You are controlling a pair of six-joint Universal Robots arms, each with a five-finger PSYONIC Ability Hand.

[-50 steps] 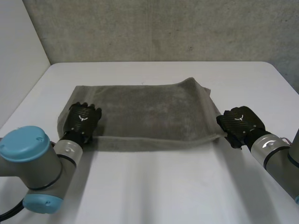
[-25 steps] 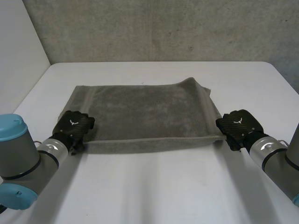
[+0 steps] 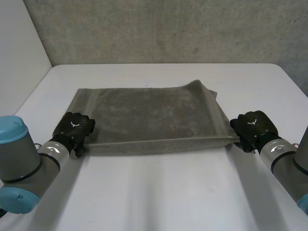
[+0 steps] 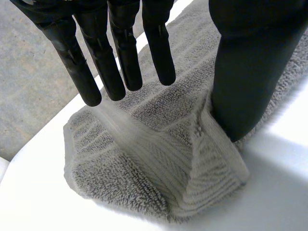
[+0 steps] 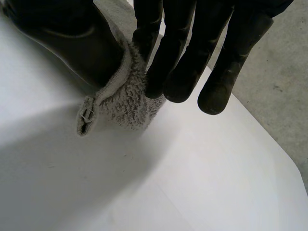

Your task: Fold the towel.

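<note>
- Towel [image 3: 149, 120] lies spread flat on the white table [image 3: 159, 197], stretched between my two hands, with its near edge running from one palm to the other.
- My right hand [image 3: 252, 126] pinches the near corner on its side. The fingers [image 5: 187, 57] squeeze the fluffy cloth against the thumb, and a short stub of hem sticks out below the fingertips.
- My left hand [image 3: 74, 129] sits over the other near corner and is not closed on it. Its fingers are straight and held apart from the thumb, which leans against a raised peak of cloth; the rest of the corner lies under my palm.
- If I lift now, I judge that only the right side would rise. The left corner could slide off the thumb, so the cloth would drag askew and the fold would land crooked.
- My right pinch looks shallow, close to the hem, and the weight of the cloth might pull it free.
- The fabric is thick grey terry with a looped pile, a flatter woven band by the hem and soft corners. The far corner beyond my right hand is rumpled. The tabletop looks smooth and probably gives little grip.
</note>
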